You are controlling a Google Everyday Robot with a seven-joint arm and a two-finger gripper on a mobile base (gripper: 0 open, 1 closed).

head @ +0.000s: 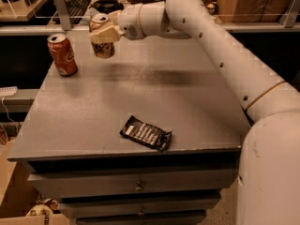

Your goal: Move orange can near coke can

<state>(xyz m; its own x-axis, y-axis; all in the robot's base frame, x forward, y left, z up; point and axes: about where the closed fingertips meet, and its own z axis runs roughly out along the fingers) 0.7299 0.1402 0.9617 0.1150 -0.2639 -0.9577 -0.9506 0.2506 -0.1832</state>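
The orange can (pixel 103 48), golden-brown with a silver top, hangs in my gripper (pixel 104 33) above the far left part of the grey table (pixel 187 107). The gripper is shut on the can's upper part. The coke can (pixel 62 54), bright red with white script, stands upright at the table's far left edge. The orange can is just right of the coke can, with a small gap between them, and held off the table top.
A dark snack packet (pixel 146 133) lies near the table's front edge. Drawers sit under the table top. A shelf behind holds a keyboard (pixel 76 3) and other items. My white arm (pixel 220 46) spans the table's right side.
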